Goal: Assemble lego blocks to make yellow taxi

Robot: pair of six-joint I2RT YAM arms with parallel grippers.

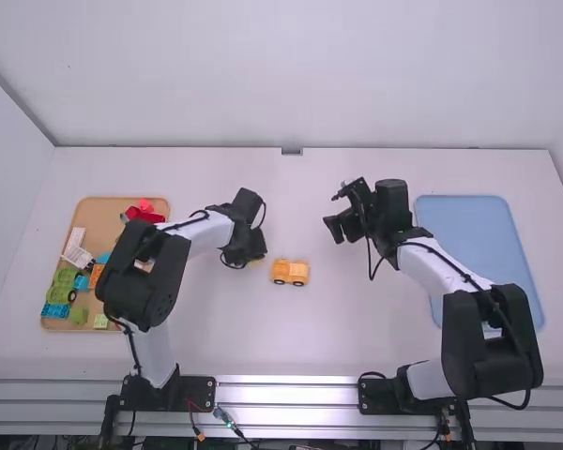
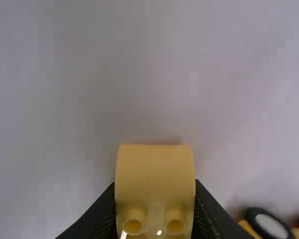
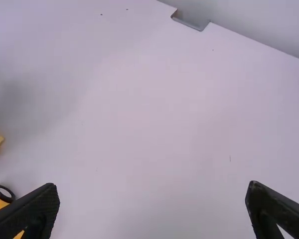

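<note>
At far L, tan tray (image 1: 101, 217) holds red, blue & green blks (image 1: 64, 280).

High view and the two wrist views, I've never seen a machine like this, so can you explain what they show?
They show two robot arms, white with black joints, at a white table. The high view looks down from above and behind them; each wrist view comes from a camera mounted on one arm, just behind its gripper.

Near the middle sits a small orange-yellow toy vehicle with dark wheels. A tan tray of colorful blocks lies by the left arm, a blue tray by the right.

The left gripper pinches a yellow block between its two fingers. The right gripper is open and empty.
</note>
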